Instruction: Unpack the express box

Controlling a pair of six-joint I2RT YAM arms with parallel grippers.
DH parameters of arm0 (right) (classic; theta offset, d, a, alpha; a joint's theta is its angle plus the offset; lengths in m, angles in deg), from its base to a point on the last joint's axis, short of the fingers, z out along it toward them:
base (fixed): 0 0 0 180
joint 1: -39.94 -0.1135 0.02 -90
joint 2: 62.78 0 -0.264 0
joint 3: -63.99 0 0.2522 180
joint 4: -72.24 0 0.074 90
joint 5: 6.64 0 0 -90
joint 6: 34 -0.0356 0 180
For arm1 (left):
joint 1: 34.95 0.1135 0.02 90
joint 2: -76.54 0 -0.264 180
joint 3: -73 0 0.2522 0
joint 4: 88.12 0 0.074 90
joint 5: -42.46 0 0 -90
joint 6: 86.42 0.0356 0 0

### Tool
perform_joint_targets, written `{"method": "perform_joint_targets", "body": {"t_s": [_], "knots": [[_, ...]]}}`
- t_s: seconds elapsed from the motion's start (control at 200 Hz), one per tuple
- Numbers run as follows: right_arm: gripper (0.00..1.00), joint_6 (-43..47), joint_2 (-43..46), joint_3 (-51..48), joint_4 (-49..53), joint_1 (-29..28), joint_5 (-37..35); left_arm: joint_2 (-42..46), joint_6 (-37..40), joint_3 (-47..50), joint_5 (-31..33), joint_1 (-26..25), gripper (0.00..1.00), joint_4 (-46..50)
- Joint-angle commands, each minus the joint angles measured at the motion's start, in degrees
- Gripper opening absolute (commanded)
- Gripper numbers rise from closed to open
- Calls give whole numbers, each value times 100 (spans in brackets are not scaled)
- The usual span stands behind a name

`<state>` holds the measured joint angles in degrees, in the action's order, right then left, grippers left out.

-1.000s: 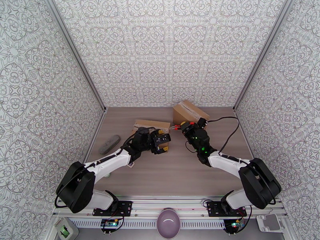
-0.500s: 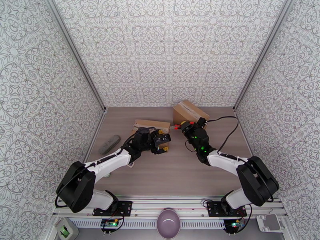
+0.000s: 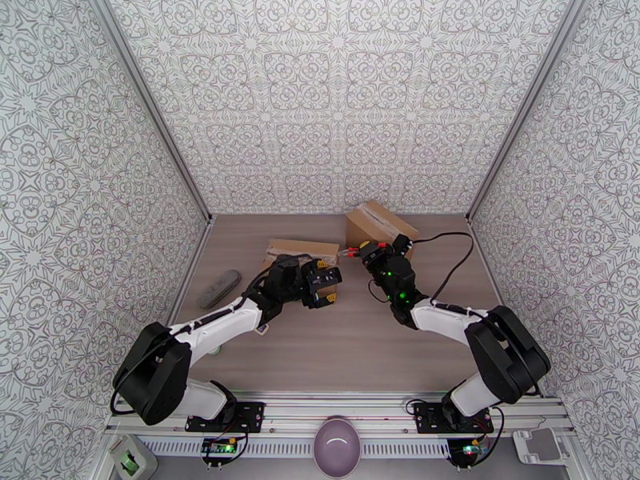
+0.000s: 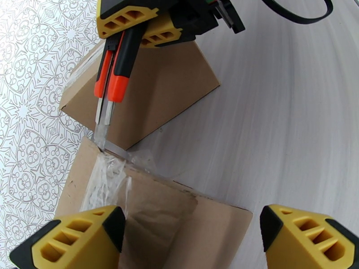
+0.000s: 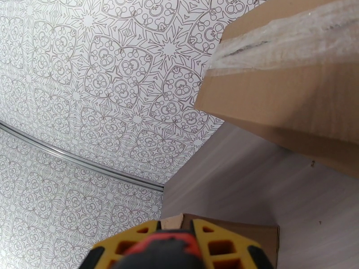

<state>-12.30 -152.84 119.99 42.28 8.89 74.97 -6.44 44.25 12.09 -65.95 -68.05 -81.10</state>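
We see the left arm and the right arm built alike: white shells on the long links, bulky black housings at the joints. The left hand and right hand carry yellow fingers cut with slanted slots. Green lights glow on the right arm beside a looping black cable.
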Motion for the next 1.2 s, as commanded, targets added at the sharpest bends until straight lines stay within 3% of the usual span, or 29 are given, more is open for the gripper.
{"method": "perform_joint_targets", "body": {"t_s": [0.0, 0.44, 0.575, 1.0, 1.195], "knots": [[0, -74, -18, 121, 120, -9, 106, -130, -14, -135, -97, 40, 85, -28], [0, -598, 22, -57, -108, -33, 739, -271, -21, -178, 248, 67, 85, -327], [0, -566, 181, -30, 371, -41, 931, -294, -35, -180, 368, 76, 84, -413], [0, -491, 465, -78, 1011, -57, 1224, -376, -16, -230, 846, 82, 85, -583], [0, -779, 392, -222, 769, -95, 1071, -356, -15, -208, 752, 49, 85, -634]]}}
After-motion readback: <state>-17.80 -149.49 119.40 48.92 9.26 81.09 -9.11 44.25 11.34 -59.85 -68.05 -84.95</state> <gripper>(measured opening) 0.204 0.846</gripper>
